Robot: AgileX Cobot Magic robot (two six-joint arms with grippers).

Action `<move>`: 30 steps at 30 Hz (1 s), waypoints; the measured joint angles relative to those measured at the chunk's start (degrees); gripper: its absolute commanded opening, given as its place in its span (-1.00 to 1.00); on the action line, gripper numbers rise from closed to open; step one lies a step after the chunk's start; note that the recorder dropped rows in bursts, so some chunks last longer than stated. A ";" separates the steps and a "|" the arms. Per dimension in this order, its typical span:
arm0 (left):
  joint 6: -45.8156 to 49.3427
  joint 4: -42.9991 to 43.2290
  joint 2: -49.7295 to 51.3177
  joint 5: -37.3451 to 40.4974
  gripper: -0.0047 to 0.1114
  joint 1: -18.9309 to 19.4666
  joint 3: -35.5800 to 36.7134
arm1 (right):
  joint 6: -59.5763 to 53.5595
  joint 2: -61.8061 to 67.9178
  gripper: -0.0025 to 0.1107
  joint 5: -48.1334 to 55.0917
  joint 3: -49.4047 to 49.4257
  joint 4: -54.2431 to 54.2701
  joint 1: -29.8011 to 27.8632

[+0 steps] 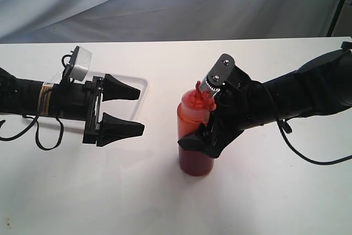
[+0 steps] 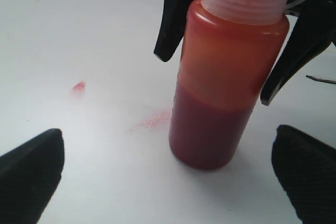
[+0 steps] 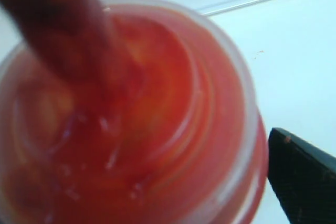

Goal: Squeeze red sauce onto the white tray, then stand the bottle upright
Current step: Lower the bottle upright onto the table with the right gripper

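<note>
Exterior view, last step seemingly near done: bottle (image 1: 195, 136) upright on the counter (image 1: 264, 191) near the white tray (image 1: 144, 89), right jaws spread close about its sides, left jaws spread wide and empty nearby; next, probably backing off without nudging it.

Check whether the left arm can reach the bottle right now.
Probably yes: the left gripper is open and faces the bottle with nothing between them. The right gripper flanks its upper part, so only the lower body looks free.
</note>
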 measured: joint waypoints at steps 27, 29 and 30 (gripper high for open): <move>0.00 0.00 0.00 -0.20 0.88 0.00 0.00 | 18.90 -5.45 0.91 10.80 0.00 -15.52 0.00; 0.00 0.00 0.00 -0.20 0.88 0.00 0.00 | 19.02 -5.45 0.91 12.13 0.00 -15.75 0.00; 0.00 0.00 0.00 -0.20 0.88 0.00 0.00 | 19.02 -5.45 0.91 12.60 0.00 -15.91 0.00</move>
